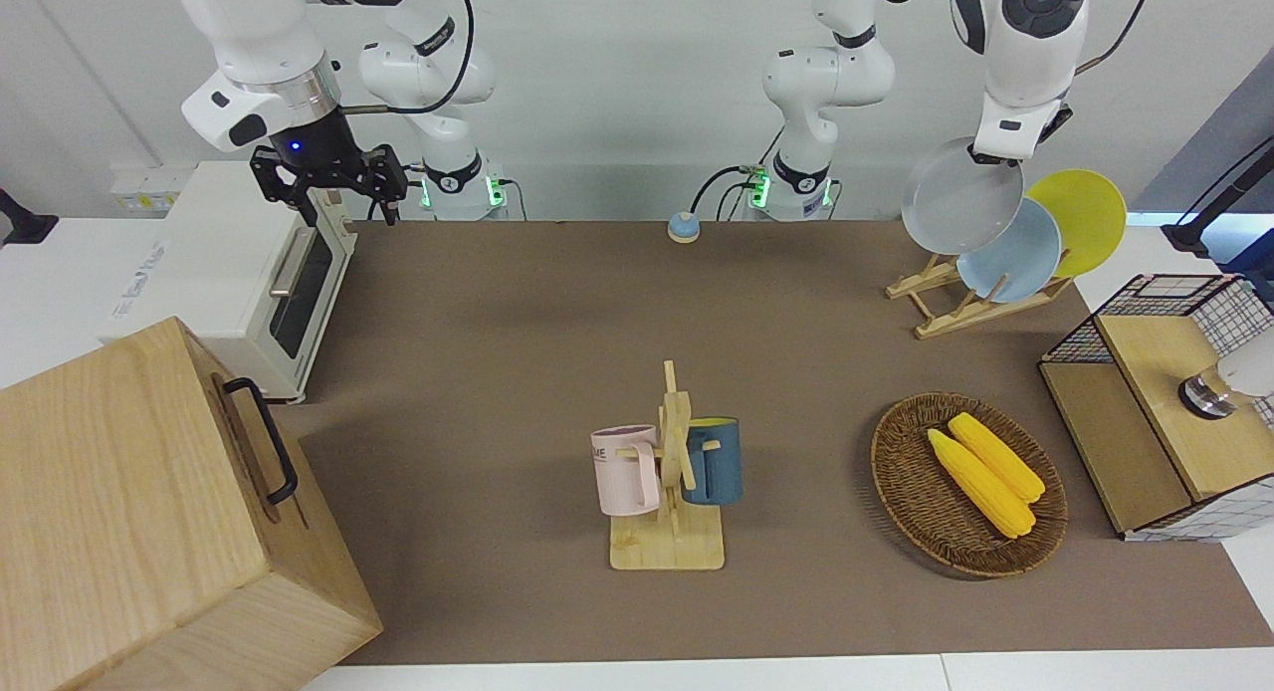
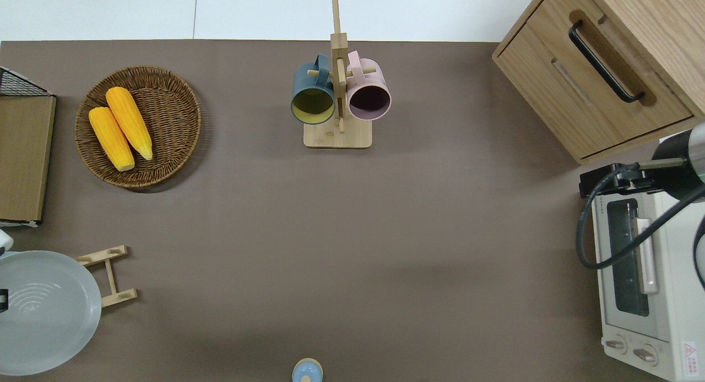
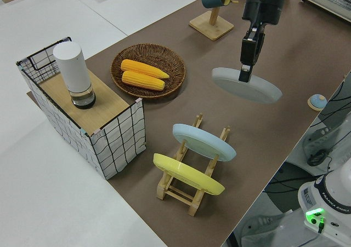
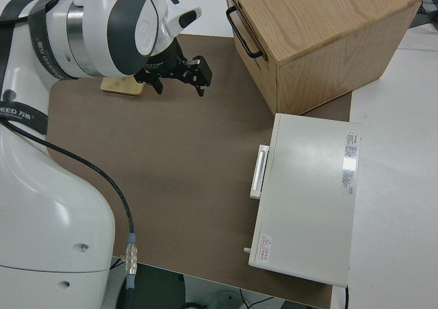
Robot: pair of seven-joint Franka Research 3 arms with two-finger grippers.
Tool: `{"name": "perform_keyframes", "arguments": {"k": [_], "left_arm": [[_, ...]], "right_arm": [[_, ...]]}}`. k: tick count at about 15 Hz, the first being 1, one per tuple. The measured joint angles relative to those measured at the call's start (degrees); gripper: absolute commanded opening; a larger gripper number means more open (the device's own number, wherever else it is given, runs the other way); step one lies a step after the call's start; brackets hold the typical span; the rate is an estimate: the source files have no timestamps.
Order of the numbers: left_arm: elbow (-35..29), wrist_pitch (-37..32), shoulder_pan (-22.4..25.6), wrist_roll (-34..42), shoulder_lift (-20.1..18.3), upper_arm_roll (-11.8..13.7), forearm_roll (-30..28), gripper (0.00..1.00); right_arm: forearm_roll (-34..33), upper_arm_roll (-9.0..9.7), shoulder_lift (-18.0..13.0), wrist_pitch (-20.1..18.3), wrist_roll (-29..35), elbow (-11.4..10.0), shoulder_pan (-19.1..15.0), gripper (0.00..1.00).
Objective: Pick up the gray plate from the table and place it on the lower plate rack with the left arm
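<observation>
Above the lower plate rack (image 3: 189, 173), at nine o'clock of the table (image 2: 352, 233) overhead, the gray plate (image 3: 247, 85) is held aloft by its rim, clamped in the left gripper (image 3: 245, 69), right arm parked, its fingers spread wide.

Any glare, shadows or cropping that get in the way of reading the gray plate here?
Overhead view: the gray plate is cut off by the frame edge, with faint highlight arcs on its surface. Front view: the plate is evenly lit and hides part of the sky-blue plate. Left side view: the plate and left tool are sharp, free of glare.
</observation>
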Motion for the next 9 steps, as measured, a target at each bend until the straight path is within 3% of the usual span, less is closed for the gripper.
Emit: {"name": "perform_keyframes", "arguments": {"k": [4,9], "left_arm": [[-3.1,-0.1,0.0,-6.0,1.3,-2.9,4.1,0.00],[-6.2,0.1,-0.8,-13.4,3.4,-4.3,8.8,0.00]], "right_arm": [[0.0,0.00,0.0,0.0,0.0,0.0,0.0,0.983],[0.0,0.00,0.0,0.0,0.0,0.0,0.0,0.983]]}}
